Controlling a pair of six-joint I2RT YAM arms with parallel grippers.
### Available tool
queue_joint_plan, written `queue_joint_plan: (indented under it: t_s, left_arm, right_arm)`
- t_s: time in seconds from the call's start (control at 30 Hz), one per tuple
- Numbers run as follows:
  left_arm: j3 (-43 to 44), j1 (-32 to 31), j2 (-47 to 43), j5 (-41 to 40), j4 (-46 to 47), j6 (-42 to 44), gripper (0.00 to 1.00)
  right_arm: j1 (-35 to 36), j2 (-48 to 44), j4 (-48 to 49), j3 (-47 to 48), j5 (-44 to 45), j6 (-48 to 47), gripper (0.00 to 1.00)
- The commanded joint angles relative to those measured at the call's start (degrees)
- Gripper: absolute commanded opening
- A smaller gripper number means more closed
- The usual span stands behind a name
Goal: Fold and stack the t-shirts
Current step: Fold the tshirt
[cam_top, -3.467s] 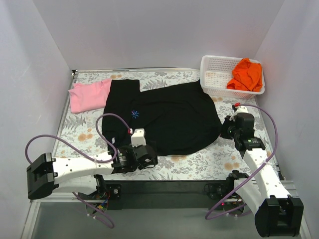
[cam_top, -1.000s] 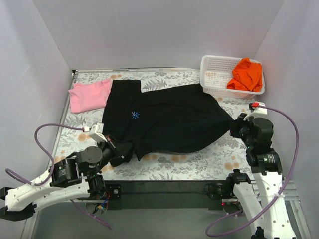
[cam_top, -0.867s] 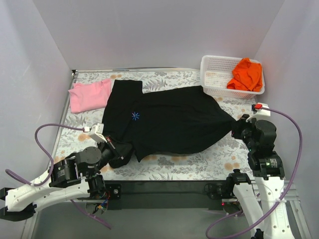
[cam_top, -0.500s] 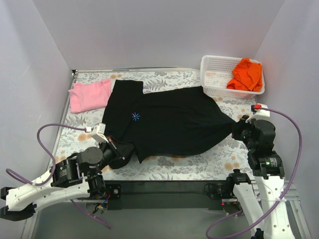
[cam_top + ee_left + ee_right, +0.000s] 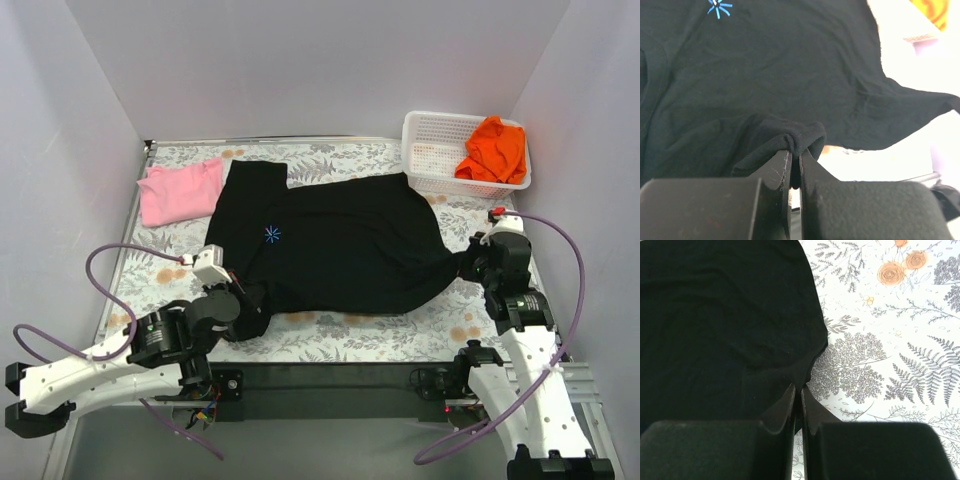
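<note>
Cloth was pinched at both ends: the left gripper (image 5: 795, 159) had its fingers clamped tight on a bunched fold at the near-left corner of the black t-shirt (image 5: 340, 245). The right gripper (image 5: 799, 389) was closed just as narrowly on the shirt's right-hand edge, drawn out into a point. Holding opposite corners like this probably served to pull the shirt taut and flat on the table (image 5: 400, 330) before any fold. The shirt lay spread across the middle, chest mark up. The pink t-shirt (image 5: 178, 192) sat at the far left, touching or just under its shoulder. The orange t-shirt (image 5: 495, 148) was apart from them in the basket (image 5: 425, 125) at the far right, so folding and stacking seemed barely begun.

Compared with 3.5 seconds before, the near hem, then rounded and slack, had been stretched sideways into a straighter line. Against half a second before, both grippers had eased slightly inward and the right corner's point looked a little less strained.
</note>
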Motion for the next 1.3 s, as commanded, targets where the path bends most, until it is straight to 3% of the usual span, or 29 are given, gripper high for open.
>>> queue_joint_plan:
  t_s: [0.0, 0.1, 0.23, 0.47, 0.83, 1.1, 1.17, 1.23, 1.27]
  left_arm:
    - [-1.1, 0.2, 3.5, -1.3, 2.9, 0.3, 0.0]
    - [-0.2, 0.3, 4.0, -3.3, 4.9, 1.8, 0.0]
    - [4.0, 0.6, 4.5, -6.1, 9.4, 10.8, 0.0]
    - [10.5, 0.9, 5.4, -9.3, 6.6, 14.5, 0.0]
    - [7.3, 0.9, 2.5, -2.5, -1.6, 8.8, 0.0]
    - [4.5, 1.6, 7.3, -0.3, 7.6, 13.4, 0.0]
    - [4.5, 4.8, 10.2, 1.4, 10.9, 15.8, 0.0]
    - [4.1, 10.0, 13.8, 8.7, 15.6, 18.0, 0.0]
    - [3.2, 16.0, 14.8, 12.5, 17.5, 20.5, 0.0]
  right_arm:
    - [0.1, 0.4, 5.4, -1.3, 1.4, -0.6, 0.01]
    - [0.1, 2.5, 6.7, 0.5, 0.4, 0.2, 0.01]
    - [0.1, 6.9, 9.9, 3.6, -0.8, 0.5, 0.01]
    - [0.1, 7.7, 10.3, 6.6, -1.8, 0.6, 0.01]
    - [0.1, -0.1, 4.9, 2.7, -1.9, 0.7, 0.01]
    - [0.1, 6.5, 7.5, 1.8, -1.7, 0.3, 0.01]
    - [0.1, 9.6, 10.1, 1.5, -2.4, 0.7, 0.01]
    - [0.1, 11.6, 12.3, 1.4, -2.9, 0.9, 0.01]
    - [0.1, 13.3, 12.8, 1.5, -2.9, 1.0, 0.01]
